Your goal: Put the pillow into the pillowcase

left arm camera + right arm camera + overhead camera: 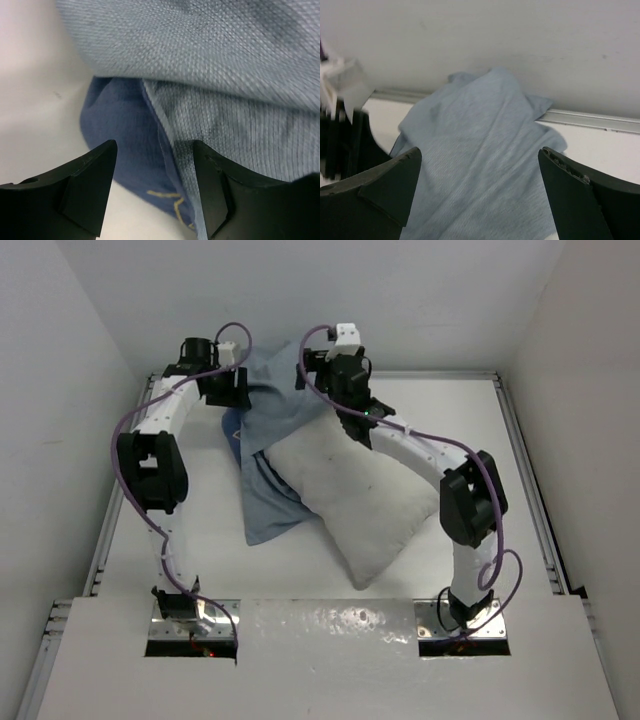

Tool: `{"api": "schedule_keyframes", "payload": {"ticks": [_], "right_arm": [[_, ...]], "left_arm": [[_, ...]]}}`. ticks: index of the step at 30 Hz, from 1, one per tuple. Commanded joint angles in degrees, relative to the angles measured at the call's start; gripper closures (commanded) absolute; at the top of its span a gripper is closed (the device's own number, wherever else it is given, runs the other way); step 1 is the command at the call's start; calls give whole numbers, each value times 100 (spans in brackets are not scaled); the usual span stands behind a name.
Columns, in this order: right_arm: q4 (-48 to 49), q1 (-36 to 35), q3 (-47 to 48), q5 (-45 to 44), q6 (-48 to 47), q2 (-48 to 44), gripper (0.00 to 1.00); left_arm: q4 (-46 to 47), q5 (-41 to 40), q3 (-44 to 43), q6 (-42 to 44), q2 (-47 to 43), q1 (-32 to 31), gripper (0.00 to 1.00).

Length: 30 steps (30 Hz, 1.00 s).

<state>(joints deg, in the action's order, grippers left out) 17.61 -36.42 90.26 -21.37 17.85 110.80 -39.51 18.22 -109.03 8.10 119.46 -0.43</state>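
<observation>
Pillow [360,505] lies flat on the table [205,540] near ctr of the top view. Its long axis runs approx 11 to 5 o'clock, w/ the 5 o'clock corner toward the arm bases. Pillowcase [275,410] sits at the pillow's 11 o'clock end. Grey-blue cloth is draped over that end and rises to a crumpled peak toward 12 o'clock. A flap trails down the pillow's 9 o'clock side onto the table. Most of the pillow shows bare white outside the cloth; can't tell how much, if any, is inside.

Left gripper [154,145] is at the cloth's 9 o'clock edge in the top view. In its wrist view the fingers are apart w/ a clear gap btwn them. A hem of the pillowcase runs down through that gap, w/ darker navy fabric w/ yellowish line marks [167,197] on the 9 o'clock side and lighter weave on the 3 o'clock side. Can't tell if either finger touches the cloth.

Right gripper [480,150] is at the cloth's 3 o'clock side, over the pillow's far end. Its fingers are spread wide, nothing btwn them. Beyond them the cloth heaps up against the back wall [520,40] and a metal rail [590,120] along the table's far edge.
</observation>
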Motion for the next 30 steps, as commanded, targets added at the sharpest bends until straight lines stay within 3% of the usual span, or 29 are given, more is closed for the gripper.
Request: {"api": "schedule_keyframes", "payload": {"ticks": [1,6,9,13,14,17,18,19,25,28,30], "right_arm": [[-292,416,501,-159,1042,239,1],[-653,751,309,799,1520,495,1],[-732,751,-78,1204,1695,539,1],[-767,777,-412,1854,2038,679,1],[-759,769,-413,2125,2073,758,1],[-654,795,-203,2891,2258,907,37],[-644,821,-123,3032,2337,934,53],[-662,891,-44,3129,2424,943,100],[277,1593,-658,2682,3339,-39,100],[594,1823,-913,2225,3244,-830,100],[709,1823,-922,2198,2848,-1367,100]], "left_arm": [[179,383,-469,-230,94,-28,39],[575,735,-391,-396,165,-28,40],[602,771,-435,-406,306,-36,50],[576,981,-399,-370,499,-28,77],[584,1078,-399,-362,517,-28,79],[593,1307,-399,-353,570,-36,100],[576,1290,-399,-335,561,-28,100],[558,1263,-426,-309,544,-28,100],[610,973,-1135,130,-106,-10,100],[891,1131,-1445,402,-852,-10,100],[867,1359,-2179,509,-1206,-10,100]]}}
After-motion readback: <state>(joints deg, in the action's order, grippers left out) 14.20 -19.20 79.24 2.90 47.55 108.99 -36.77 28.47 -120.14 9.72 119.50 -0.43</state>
